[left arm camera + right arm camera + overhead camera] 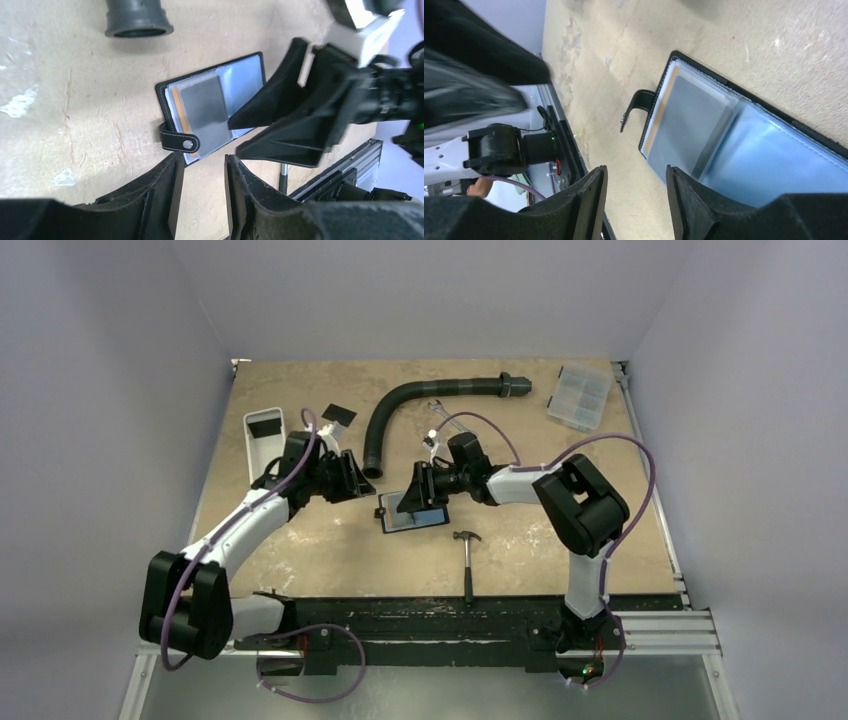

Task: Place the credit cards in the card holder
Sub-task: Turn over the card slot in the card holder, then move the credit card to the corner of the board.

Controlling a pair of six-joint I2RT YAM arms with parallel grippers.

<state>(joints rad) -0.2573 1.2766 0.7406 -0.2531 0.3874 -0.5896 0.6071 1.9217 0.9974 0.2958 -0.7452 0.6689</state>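
Now the card holder (412,512) lies flat and open mid-table, with a grey card (200,107) on or in one pocket, can't tell which. Left gripper (204,197) and right gripper (636,202) sit close by, jaws apart and empty, probably just released. A black card (338,413) waits beside the white tray (262,448).

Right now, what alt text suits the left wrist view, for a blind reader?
An open black card holder lies on the tan table, a grey card on its strap-side half. The right pincer reaches over its other half, jaws apart; the left pincer, open, frames the bottom edge.
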